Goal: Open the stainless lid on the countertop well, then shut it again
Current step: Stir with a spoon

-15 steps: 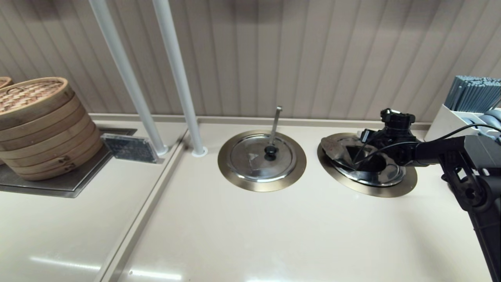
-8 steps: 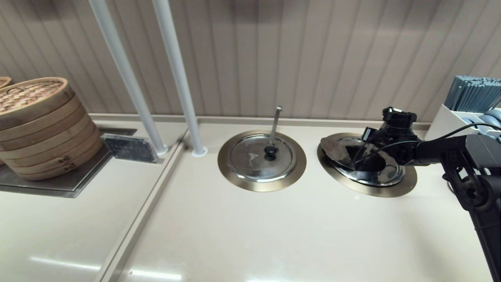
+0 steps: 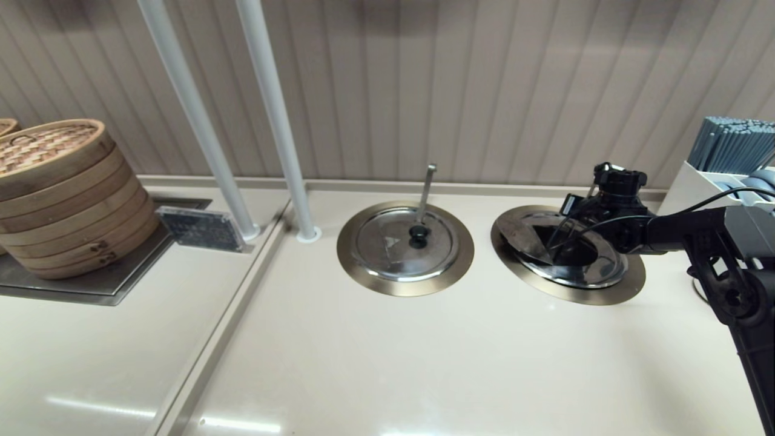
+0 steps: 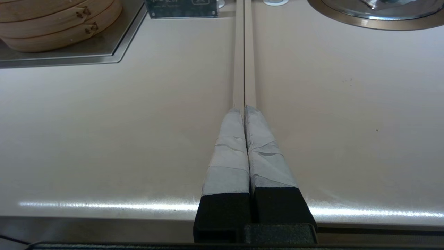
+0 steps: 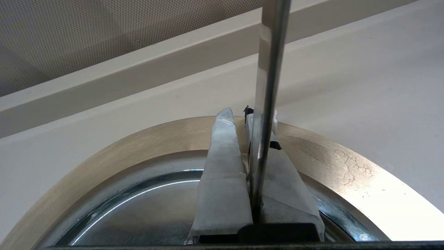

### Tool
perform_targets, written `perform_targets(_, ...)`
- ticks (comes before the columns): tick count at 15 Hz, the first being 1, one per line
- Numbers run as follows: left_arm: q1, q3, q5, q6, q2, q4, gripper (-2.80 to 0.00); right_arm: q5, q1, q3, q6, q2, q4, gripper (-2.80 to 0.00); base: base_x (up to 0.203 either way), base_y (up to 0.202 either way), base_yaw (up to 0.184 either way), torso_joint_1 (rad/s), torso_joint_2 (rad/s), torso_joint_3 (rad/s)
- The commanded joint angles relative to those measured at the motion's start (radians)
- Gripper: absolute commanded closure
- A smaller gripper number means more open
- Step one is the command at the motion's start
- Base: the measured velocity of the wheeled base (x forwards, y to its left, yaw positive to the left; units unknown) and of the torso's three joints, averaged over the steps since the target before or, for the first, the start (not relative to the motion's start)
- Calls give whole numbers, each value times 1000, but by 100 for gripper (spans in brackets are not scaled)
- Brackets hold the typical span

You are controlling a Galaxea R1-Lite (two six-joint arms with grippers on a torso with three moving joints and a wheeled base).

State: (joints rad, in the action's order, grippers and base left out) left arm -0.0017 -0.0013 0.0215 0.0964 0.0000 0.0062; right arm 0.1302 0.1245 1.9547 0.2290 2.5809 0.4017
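The stainless lid [image 3: 581,275] sits in the countertop well [image 3: 629,284] at the right. Its folding section [image 3: 522,236] is tilted up on the left, baring a dark opening [image 3: 557,239]. My right gripper [image 3: 590,227] hangs over the lid's back edge. In the right wrist view its taped fingers [image 5: 222,166] stand almost together above the lid [image 5: 138,215] and the ring [image 5: 312,146]. The slanted ladle handle [image 5: 269,86] runs down into the narrow gap between them. The knob is hidden. My left gripper [image 4: 244,108] is shut and parked low over the counter seam.
The twin lid [image 3: 399,245] with its upright ladle handle [image 3: 427,188] lies to the left. Bamboo steamers [image 3: 60,194] and a small sign [image 3: 203,229] stand far left, with two white poles [image 3: 272,121] behind. A white holder of grey sticks [image 3: 726,163] stands beside the right arm.
The raised folding section has sunk lower over the well. My right gripper has hardly moved. The left arm has not moved.
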Motion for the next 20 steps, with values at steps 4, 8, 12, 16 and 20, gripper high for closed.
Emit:
perform_targets(4,0,0,0,0,0,0,0,1,-1,-188,34,-162,-6,0,0,0,0,0,0,0)
perform_targets(8,0,0,0,0,0,0,0,-8,-1,-315,42,-316,-6,0,0,0,0,0,0,0)
perform_targets(12,0,0,0,0,0,0,0,-9,-8,-300,35,-351,-7,0,0,0,0,0,0,0)
perform_targets(16,0,0,0,0,0,0,0,-9,-49,-302,35,-373,-10,0,0,0,0,0,0,0)
perform_targets(20,0,0,0,0,0,0,0,-20,-58,-374,19,-433,-35,0,0,0,0,0,0,0)
